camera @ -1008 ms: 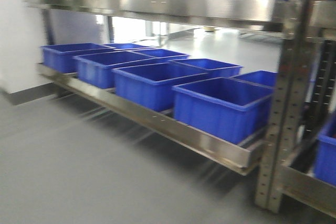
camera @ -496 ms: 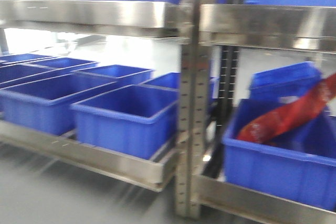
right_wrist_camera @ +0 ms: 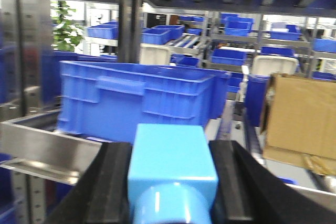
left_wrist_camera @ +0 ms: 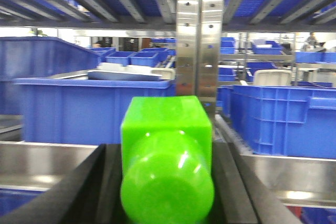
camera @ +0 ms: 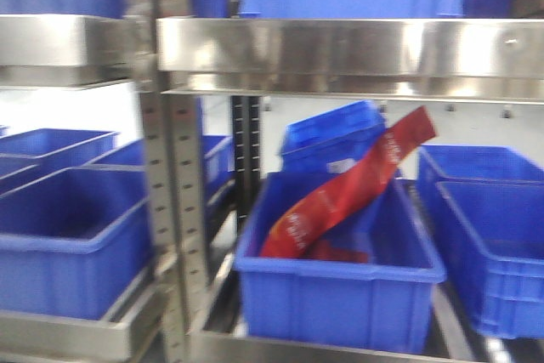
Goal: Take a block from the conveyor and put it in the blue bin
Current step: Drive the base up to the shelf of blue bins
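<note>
In the left wrist view a bright green block (left_wrist_camera: 167,150) fills the space between the black fingers, but it is part of my left gripper (left_wrist_camera: 167,182), which holds nothing. My right gripper (right_wrist_camera: 170,182) holds nothing either; the light blue block (right_wrist_camera: 170,156) between its black fingers (right_wrist_camera: 113,182) is part of it. A blue bin (camera: 340,291) stands on the lower steel shelf in the middle of the front view, with a long red bag (camera: 348,184) leaning out of it. Neither gripper shows in the front view. The conveyor is out of view.
More blue bins stand left (camera: 68,252) and right (camera: 493,244) on the rack. A perforated steel upright (camera: 174,210) rises between bays under an upper shelf (camera: 340,48). A steel post (left_wrist_camera: 195,40) stands straight ahead of the left gripper. A cardboard box (right_wrist_camera: 302,119) sits right of the right gripper.
The front view has swept right along the rack: the row of empty bins slid off to the left, and the bin with the red bag moved to the centre.
</note>
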